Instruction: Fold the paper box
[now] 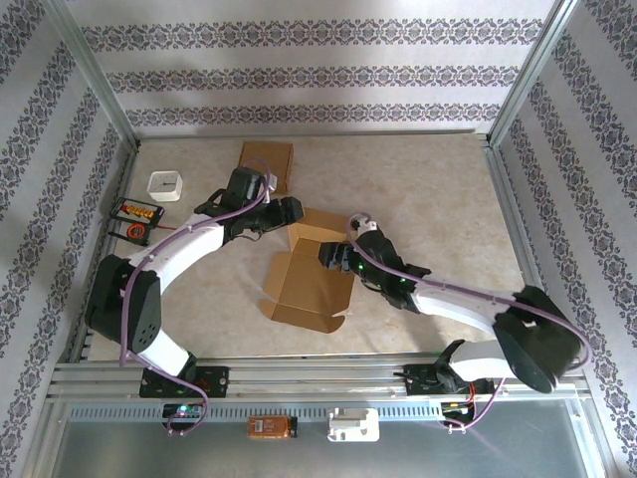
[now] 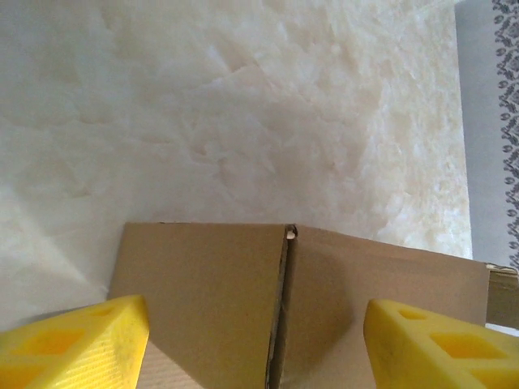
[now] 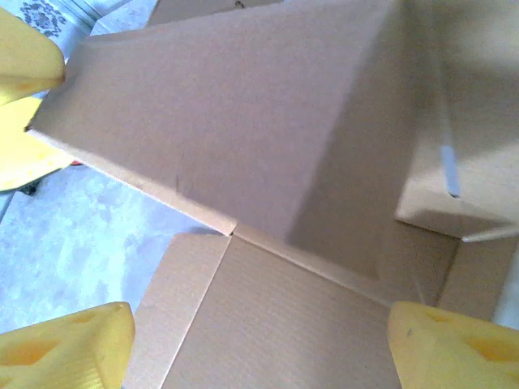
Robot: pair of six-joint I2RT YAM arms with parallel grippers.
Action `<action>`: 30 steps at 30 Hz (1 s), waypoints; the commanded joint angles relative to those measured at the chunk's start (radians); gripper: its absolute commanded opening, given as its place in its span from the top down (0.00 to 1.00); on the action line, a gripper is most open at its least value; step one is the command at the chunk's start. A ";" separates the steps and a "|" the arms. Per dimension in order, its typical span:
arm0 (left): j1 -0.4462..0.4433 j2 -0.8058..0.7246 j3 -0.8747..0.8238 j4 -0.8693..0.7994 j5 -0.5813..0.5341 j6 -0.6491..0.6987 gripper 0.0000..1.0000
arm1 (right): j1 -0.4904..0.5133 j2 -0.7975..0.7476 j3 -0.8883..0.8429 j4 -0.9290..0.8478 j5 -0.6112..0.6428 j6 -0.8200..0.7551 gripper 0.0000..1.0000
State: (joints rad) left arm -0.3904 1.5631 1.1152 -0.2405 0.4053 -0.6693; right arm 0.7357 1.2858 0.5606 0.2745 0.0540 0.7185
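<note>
Item one, paper box (image 1: 311, 284): brown corrugated card, lying near the middle of the table (image 1: 438, 189) between my two arms, partly formed. Its floor panel lies flat toward my bases with side flaps spread, and a far wall stands up at the back. Item two, my left gripper (image 1: 292, 211): at the box's far left corner, jaws standing wide apart, nothing clamped. In its wrist view the yellow fingers (image 2: 77, 344) sit at either side of the frame, and two card panels meeting at a seam lie beyond them. Item three, my right gripper (image 1: 331, 257): over the box's far right part, jaws likewise spread wide and holding nothing. In its wrist view it looks into the open interior, where the raised wall meets the floor panel along a crease. Item four, closed cardboard box (image 1: 267, 164): brown, lying on the table beyond the box, apart from it. Item five, small white container (image 1: 164, 186): at far left. Item six, black tray (image 1: 132, 219): just nearer than the container, holding orange pieces too small to identify.
</note>
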 commanded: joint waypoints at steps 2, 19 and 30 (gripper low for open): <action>0.004 -0.099 0.049 -0.091 -0.125 0.079 0.28 | 0.006 -0.139 -0.068 -0.096 0.067 -0.062 0.17; -0.396 -0.454 -0.194 0.018 -0.737 0.173 0.35 | -0.227 -0.319 -0.173 -0.115 0.204 -0.166 0.20; -0.646 -0.131 -0.227 0.262 -0.558 0.046 0.40 | -0.241 -0.049 -0.074 -0.096 0.080 -0.178 0.43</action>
State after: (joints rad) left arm -0.9886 1.3697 0.8619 -0.0631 -0.1928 -0.5816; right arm 0.4969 1.2156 0.4534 0.1505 0.1589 0.5472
